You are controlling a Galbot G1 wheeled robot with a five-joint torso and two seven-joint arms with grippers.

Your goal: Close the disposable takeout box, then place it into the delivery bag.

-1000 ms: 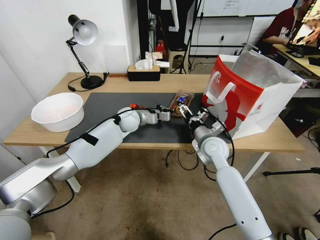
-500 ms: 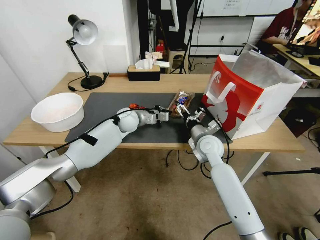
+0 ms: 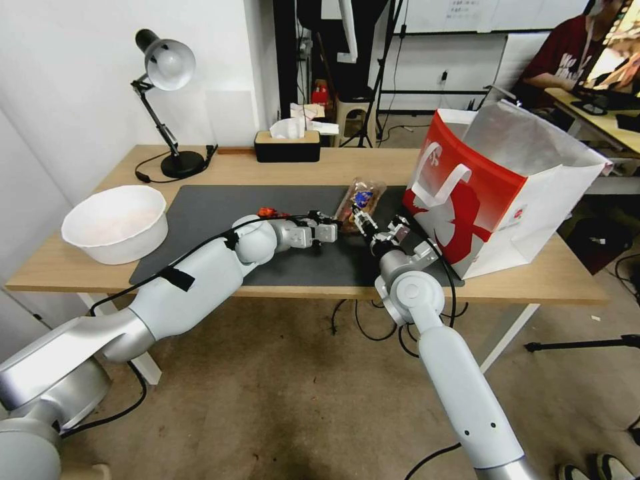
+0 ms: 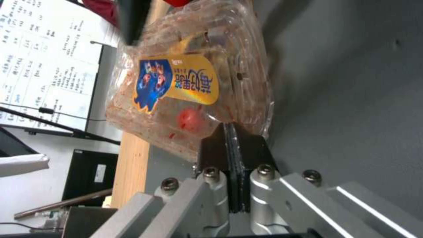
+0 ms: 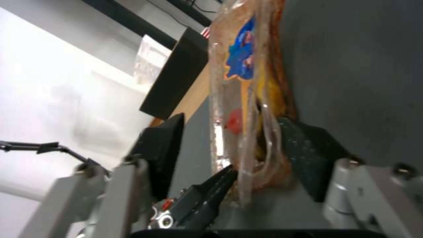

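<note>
The takeout box [image 3: 361, 202], a small clear crinkled plastic clamshell with a blue-and-yellow label, lies on the dark matte mat [image 3: 220, 213] of the wooden tabletop [image 3: 347, 167], just beside the delivery bag [image 3: 493, 193]. Pale, red and yellow-brown food shows through its ribbed walls [image 4: 189, 89]. The left tool [image 3: 335, 229] reaches in from the robot's left; its flat black fingers [image 4: 233, 148] are pressed together at the box's near edge, and whether plastic is pinched between them cannot be told. The right tool [image 3: 377, 227] is spread open, its broad black pads [image 5: 308, 155] standing on either side of the box's near end [image 5: 251, 109], the pointed tip of the left tool just beside it. The bag stands upright and open: glossy red-and-white paper, flat white handle, silvery crumpled lining. A round white bowl [image 3: 115, 223] sits well apart at the mat's far left.
</note>
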